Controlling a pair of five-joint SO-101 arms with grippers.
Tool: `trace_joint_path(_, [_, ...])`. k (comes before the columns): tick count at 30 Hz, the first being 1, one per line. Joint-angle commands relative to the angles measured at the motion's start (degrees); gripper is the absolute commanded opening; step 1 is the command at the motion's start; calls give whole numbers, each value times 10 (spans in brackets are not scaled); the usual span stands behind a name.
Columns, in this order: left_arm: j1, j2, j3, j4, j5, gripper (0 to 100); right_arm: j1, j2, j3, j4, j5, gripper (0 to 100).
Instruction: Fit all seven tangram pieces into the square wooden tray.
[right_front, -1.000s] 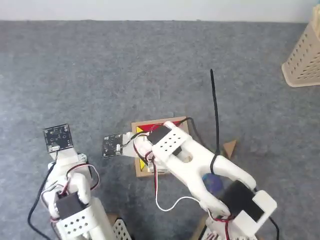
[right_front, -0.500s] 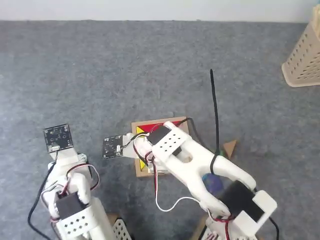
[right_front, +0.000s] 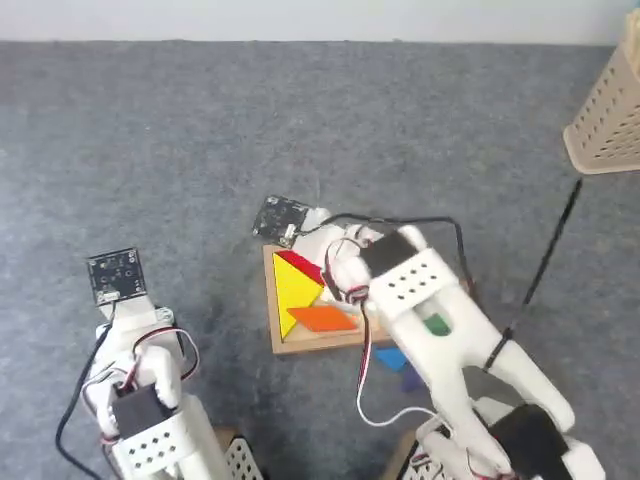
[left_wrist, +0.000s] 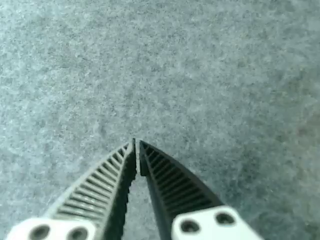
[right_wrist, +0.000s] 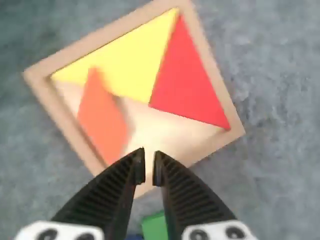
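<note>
1. high view: the tray (right_front: 270, 300) lies mid-table (right_front: 200, 130) and holds a yellow triangle (right_front: 291, 287), a red triangle (right_front: 303, 265) and an orange piece (right_front: 323, 318). a blue piece (right_front: 392, 358) lies on the table just beside the tray's near corner. a green piece (right_front: 436, 324) shows through a gap in the right arm (right_front: 415, 285), which reaches over the tray. the left arm (right_front: 140, 395) sits well apart from it.
2. left wrist view: the left end effector (left_wrist: 136, 146) hangs over bare table, its tips all but touching, with nothing held.
3. right wrist view: the right end effector (right_wrist: 148, 156) hovers above the tray's rim, closed to a thin slit and empty. the green piece lies on the table beneath it, outside the tray. the orange piece rests near the yellow triangle; i cannot tell whether they touch.
4. what could go wrong, as i judge it:
   - coming down closed this near the rim could knock the tray askew.
   - a brush against the orange piece could shift it into room the other pieces need.
   - the green and blue pieces sit under the arm, so an awkward reach could push them along the table rather than grip them.
</note>
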Motion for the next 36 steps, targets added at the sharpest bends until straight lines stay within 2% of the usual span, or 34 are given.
trace_joint_path(1, [2, -4, -5, 4, 9, 13, -7, -14, 39, -111, -91, 7])
trace_joint_path(5, [2, -4, -5, 4, 9, 13, -33, 34, 52, -180, -137, 7])
trace_joint_path(9, [2, -4, -5, 4, 9, 13, -62, 75, 52, -201, -144, 7])
trace_joint_path(20, [2, -4, -5, 4, 9, 13, -70, 123, 53, -196, -139, 7])
trace_joint_path(24, [2, -4, -5, 4, 9, 13, -70, 119, 55, -174, -109, 7])
trace_joint_path(36, [2, -4, -5, 4, 9, 13, -73, 122, 55, -146, -87, 7])
